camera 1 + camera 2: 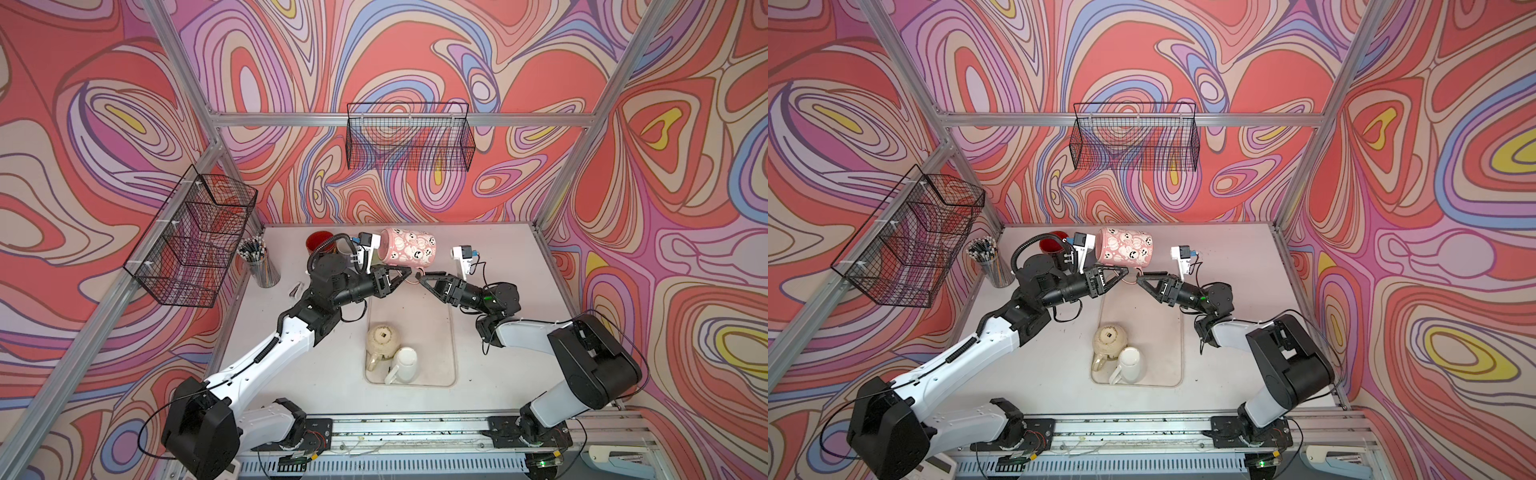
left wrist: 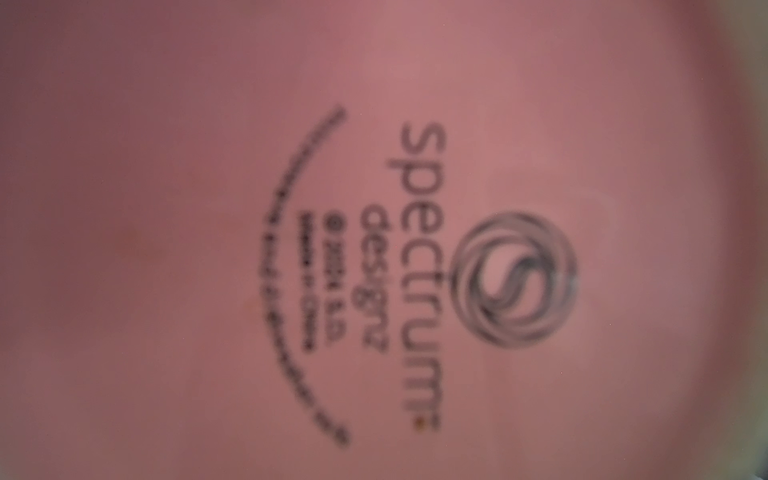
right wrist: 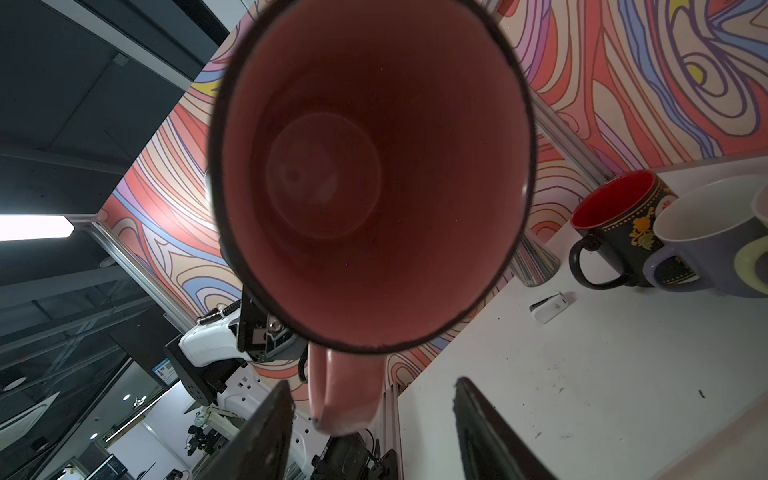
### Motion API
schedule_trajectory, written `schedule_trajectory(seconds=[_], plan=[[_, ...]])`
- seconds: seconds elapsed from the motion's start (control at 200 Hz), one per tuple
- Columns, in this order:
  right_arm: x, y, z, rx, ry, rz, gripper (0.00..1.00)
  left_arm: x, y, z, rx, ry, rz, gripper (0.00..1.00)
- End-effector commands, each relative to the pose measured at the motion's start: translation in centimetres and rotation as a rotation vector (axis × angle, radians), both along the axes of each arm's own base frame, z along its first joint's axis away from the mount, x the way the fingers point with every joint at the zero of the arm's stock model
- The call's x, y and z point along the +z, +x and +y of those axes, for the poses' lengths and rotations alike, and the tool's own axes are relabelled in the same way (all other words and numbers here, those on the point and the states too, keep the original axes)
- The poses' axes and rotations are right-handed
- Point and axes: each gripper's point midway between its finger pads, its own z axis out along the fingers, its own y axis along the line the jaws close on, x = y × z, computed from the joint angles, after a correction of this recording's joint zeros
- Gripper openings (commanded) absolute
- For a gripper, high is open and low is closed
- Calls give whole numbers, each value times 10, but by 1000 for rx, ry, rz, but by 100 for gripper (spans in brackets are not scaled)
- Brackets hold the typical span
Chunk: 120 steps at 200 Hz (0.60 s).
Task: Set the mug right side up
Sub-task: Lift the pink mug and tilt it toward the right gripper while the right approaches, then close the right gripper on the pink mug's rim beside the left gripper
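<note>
You had the pink mug [image 1: 409, 251] lifted off the tabletop [image 1: 498, 332], up over its far part and lying on its side. It was neither inverted nor upright, so by my reading the turn was about half done. Your left pincer [image 1: 408, 274] appeared to be pinching the handle [image 3: 343, 395], which hung below the body. I could see no other contact carrying the mug. That arm had come in from the base end, which is why the left wrist view showed only the blurred maker's stamp on the underside. Your right pincer [image 1: 423, 277] faced it from the other end and looked straight into the open mouth. Its fingers [image 3: 266, 432] were spread on either side of the handle with a gap on each side, touching nothing. I took this for a handover set-up: a second grip from the mouth end would let you finish the rotation without twisting the left wrist further. Holding the mug that high also kept it clear of the red-lined mug [image 1: 319, 242] standing upright at the back, and of the two pale mugs on the tray [image 1: 449, 316] nearer you. The weak point was one thin handle bearing a heavy body, so the mug could swing if the right pincer nudged it while closing.
</note>
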Motion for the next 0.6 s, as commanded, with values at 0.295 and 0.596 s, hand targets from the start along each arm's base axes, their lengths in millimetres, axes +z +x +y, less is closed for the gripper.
schedule_trajectory(seconds=[0.295, 0.596], plan=[[25, -4, 9, 67, 32, -59, 47, 32, -6, -1, -29, -136, -152, 0], [36, -1, 11, 79, 47, -68, 31, 12, -1, -6, -37, -153, -113, 0]])
